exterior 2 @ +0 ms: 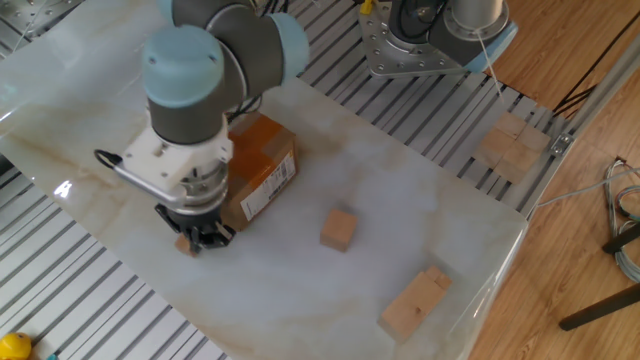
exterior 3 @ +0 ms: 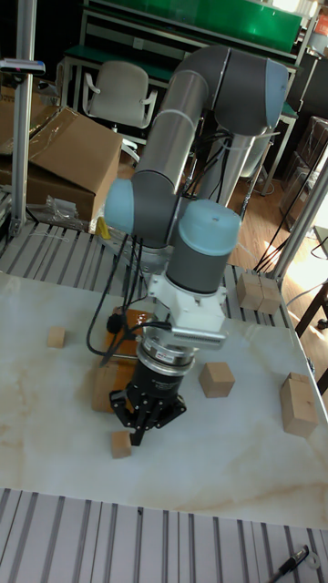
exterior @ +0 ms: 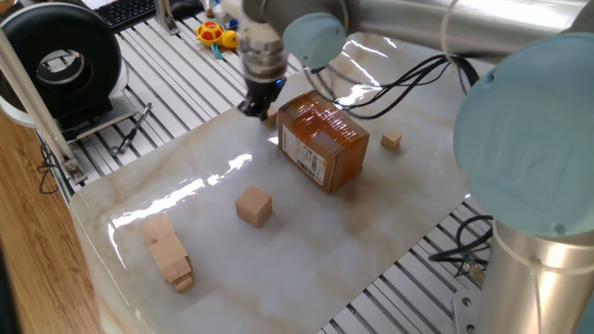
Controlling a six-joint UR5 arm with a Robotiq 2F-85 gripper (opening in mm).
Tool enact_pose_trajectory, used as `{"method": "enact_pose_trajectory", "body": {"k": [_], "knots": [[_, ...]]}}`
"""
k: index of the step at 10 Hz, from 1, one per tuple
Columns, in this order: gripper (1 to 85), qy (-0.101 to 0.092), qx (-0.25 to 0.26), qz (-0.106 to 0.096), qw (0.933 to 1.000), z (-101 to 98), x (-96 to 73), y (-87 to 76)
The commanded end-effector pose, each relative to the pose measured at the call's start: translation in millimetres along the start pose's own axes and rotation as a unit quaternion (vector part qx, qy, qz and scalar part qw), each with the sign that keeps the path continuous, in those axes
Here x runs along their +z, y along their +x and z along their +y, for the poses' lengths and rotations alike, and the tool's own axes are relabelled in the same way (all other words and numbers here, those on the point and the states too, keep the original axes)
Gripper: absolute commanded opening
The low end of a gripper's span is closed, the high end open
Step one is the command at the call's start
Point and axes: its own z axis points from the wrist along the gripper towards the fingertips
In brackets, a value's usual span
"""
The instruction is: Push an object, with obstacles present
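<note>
Gleaming marble tabletop [exterior: 306,250] beside seemingly wooden floor [exterior 2: 590,180].

One fixed view looks down from beside the arm's base across the pale marble desk [exterior: 306,250]. The other fixed view looks steeply down from the opposite side. The tall fixed view faces the arm frontally, lower. All share the brown taped cardboard box [exterior: 322,141] [exterior 2: 262,170] [exterior 3: 107,383].

Bright, even overhead light floods the scene; white glare streaks the glossy marble tabletop [exterior: 200,190]; shadows stay soft and faint; the moving arm [exterior: 269,37] blurs slightly.
</note>
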Motion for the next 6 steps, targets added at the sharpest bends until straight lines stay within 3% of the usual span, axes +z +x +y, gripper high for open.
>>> {"method": "enact_pose_trajectory", "body": {"k": [1, 6], "knots": [[1.3, -0.009, -0.004, -0.006, 0.9999, -15.2, -0.7, 2.9], [1.3, -0.038, 0.017, -0.013, 0.999, -0.5, -1.5, -1.3]]}}
